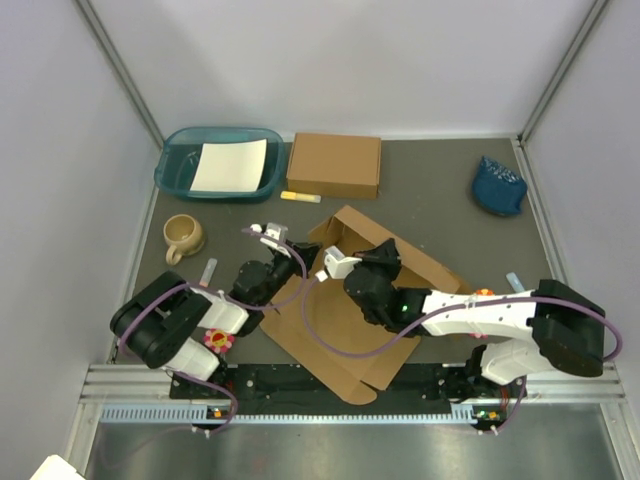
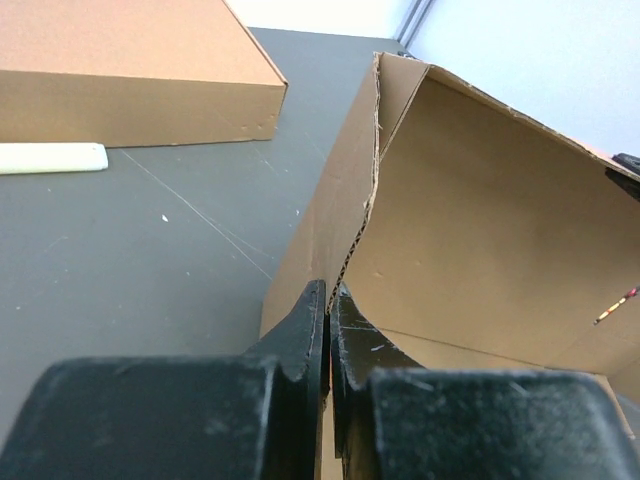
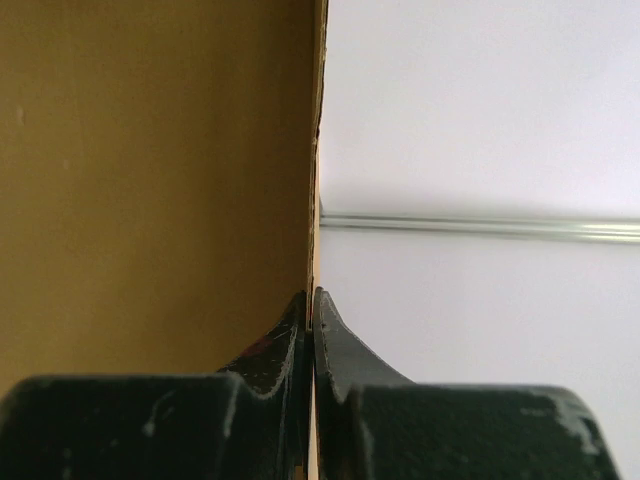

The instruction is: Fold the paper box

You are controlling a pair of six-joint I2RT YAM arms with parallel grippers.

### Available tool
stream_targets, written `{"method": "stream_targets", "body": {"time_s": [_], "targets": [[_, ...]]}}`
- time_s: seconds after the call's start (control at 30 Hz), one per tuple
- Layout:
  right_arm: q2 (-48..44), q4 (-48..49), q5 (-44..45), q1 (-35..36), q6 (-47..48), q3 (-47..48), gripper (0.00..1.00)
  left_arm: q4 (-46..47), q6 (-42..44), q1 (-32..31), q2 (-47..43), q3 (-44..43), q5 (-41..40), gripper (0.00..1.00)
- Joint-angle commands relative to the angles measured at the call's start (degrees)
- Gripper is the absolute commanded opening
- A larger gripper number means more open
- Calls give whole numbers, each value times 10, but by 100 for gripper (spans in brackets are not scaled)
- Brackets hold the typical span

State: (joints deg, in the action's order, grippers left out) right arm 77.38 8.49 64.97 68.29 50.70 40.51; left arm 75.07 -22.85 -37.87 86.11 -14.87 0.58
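The paper box [image 1: 335,335] is a brown die-cut cardboard sheet lying partly flat in the middle of the table, with its far side raised into a wall. My left gripper [image 1: 306,260] is at the wall's left end. In the left wrist view that gripper [image 2: 330,296] is shut on the corrugated edge of an upright flap [image 2: 480,230]. My right gripper [image 1: 388,250] is at the raised wall's middle. In the right wrist view it [image 3: 312,298] is shut on the thin edge of a standing cardboard panel [image 3: 150,180].
A teal tray [image 1: 172,178] holding a white paper sheet [image 1: 230,165] stands at the back left. Beside it are a closed brown box [image 1: 334,165], [image 2: 120,70] and a pale stick [image 1: 299,197], [image 2: 50,157]. A tan mug [image 1: 184,237] is on the left, a blue cloth [image 1: 498,185] at the back right.
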Motion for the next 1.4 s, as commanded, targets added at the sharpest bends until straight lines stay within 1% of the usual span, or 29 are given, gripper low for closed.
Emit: {"method": "stream_targets", "body": {"time_s": [0.0, 0.1, 0.17, 0.2, 0.23, 0.3, 0.33, 0.5, 0.53, 0.67, 1.03, 1.17, 1.37], "targets": [[35, 9, -38, 12, -3, -3, 0, 135, -43, -10, 13, 21, 14, 2], [37, 6, -36, 13, -3, -3, 0, 155, -50, -22, 27, 20, 18, 3], [34, 2, -34, 12, -3, -1, 0, 160, -47, -31, 32, 18, 17, 6], [33, 0, -34, 12, -3, -1, 0, 162, -46, -32, 34, 18, 18, 8], [30, -1, -32, 12, -4, -1, 0, 167, -45, -33, 34, 19, 17, 14], [26, -8, -32, 12, -5, -1, 0, 169, -37, -34, 23, 26, 7, 18], [24, -9, -29, 13, -7, -2, 0, 163, -33, -33, 17, 27, 3, 21], [20, -14, -29, 12, -13, -5, 0, 102, -2, -34, -36, 32, -1, 25], [20, -14, -29, 12, -14, -4, 0, 96, 2, -34, -44, 36, -25, 25], [18, -13, -32, 12, -15, -3, 0, 68, 21, -33, -85, 47, -48, 29], [13, -14, -34, 14, -17, -5, 0, -12, 54, -33, -183, 59, -96, 31], [13, -13, -35, 15, -18, -5, 0, -28, 45, -33, -225, 63, -131, 31], [15, -13, -39, 17, -19, -6, 0, -24, 68, -32, -244, 58, -181, 32]]}}
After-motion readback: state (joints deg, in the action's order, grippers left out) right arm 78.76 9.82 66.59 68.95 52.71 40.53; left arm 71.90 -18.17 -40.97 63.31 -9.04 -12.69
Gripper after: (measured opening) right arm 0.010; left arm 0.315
